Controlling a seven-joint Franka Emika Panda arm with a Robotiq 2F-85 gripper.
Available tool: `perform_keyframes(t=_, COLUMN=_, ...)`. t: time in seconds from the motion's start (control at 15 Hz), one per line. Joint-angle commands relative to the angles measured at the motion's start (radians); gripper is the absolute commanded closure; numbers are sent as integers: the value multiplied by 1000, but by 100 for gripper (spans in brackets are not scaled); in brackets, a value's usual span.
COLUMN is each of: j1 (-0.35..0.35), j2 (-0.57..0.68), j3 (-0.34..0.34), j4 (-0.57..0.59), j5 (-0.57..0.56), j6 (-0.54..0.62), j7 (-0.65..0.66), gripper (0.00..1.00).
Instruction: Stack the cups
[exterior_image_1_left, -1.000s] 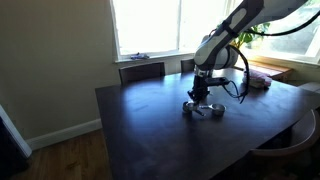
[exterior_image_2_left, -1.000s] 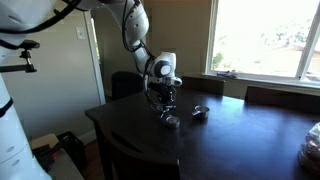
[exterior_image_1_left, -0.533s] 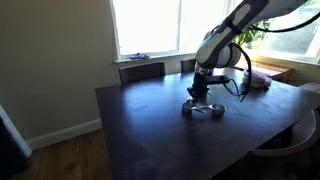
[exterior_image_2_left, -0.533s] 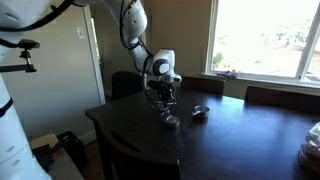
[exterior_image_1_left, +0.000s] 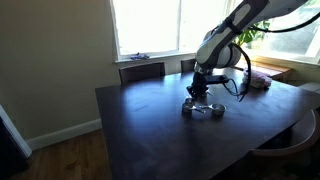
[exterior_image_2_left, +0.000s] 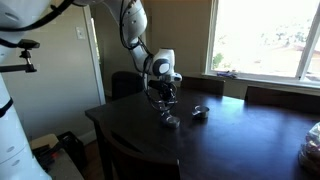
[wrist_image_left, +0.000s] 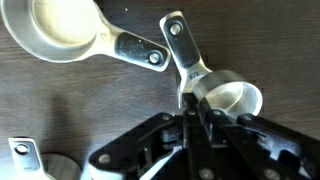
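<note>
Cups (exterior_image_2_left: 172, 121) of shiny silver metal, small, lying on the dark worktop (exterior_image_1_left: 140, 125), just under the hand (exterior_image_1_left: 200, 92) in both exterior views. Three in sight in the wrist view: large cup (wrist_image_left: 55, 30) at upper left, handle running toward centre; smaller cup (wrist_image_left: 232, 98) right of centre, handle pointing up the frame; part of a third cup (wrist_image_left: 25, 155) at lower left. Bowls apart, none nested yet; handles of the first two close together near top centre. Hand closed right down, fingertips pressed together just over the neck between the smaller cup's handle and bowl; thin metal perhaps pinched between them, perhaps merely beneath: cannot tell. Probably light, rigid and slick: hard to crush, easy to skid across the polished wood or to swivel in a pinch. Best taken across the flat handle, close to the bowl, for a level carry with little droop; rim too round and smooth for a sure hold. Worth lowering gently for nesting, smaller into larger, handles lined up.
</note>
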Motion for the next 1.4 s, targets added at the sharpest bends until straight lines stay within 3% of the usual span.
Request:
perform_keyframes(t=0.0, j1=19, j2=10, j3=-12, j4=-14, j5=-23, j6=64, j7=6, gripper=95)
perform_keyframes(t=0.33, j1=42, j2=55, j3=-27, j4=18, j5=-44, j6=130, j7=24, gripper=95)
perform_keyframes(t=0.93, j1=58, j2=109, j3=-57, j4=82, j5=-52, j6=108, j7=37, gripper=95)
perform_keyframes(t=1.0, j1=57, j2=109, j3=-57, j4=82, j5=-51, j6=100, j7=36, gripper=70)
perform_keyframes(t=1.07, j1=49, j2=100, j3=-49, j4=69, j5=-50, j6=93, j7=23, gripper=69)
perform_keyframes(t=1.33, j1=33, j2=110, j3=-29, j4=80, j5=-38, j6=98, j7=7, gripper=45)
